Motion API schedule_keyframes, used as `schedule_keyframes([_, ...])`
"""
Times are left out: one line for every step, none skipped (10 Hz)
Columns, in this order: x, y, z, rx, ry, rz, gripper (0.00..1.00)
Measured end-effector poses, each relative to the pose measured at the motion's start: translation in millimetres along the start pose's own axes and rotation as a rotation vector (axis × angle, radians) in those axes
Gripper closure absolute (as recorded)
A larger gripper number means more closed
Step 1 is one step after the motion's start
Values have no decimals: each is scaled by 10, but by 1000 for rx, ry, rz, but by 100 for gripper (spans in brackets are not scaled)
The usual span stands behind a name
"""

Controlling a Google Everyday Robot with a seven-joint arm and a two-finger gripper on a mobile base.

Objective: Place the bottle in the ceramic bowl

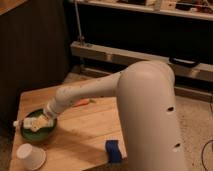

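Wooden table (85, 130) bears ceramic bowl (37, 131); bottle lies in it, hand (46, 120) open.

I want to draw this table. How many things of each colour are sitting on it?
Green: 1, the ceramic bowl
White: 2, the bottle lying across the bowl, and the paper cup
Blue: 1, the block
Orange: 1, a small thing, too small to name
Total: 5
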Motion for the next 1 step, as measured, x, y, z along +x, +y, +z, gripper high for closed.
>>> schedule_keyframes([-9,-6,38,17,15,16,20])
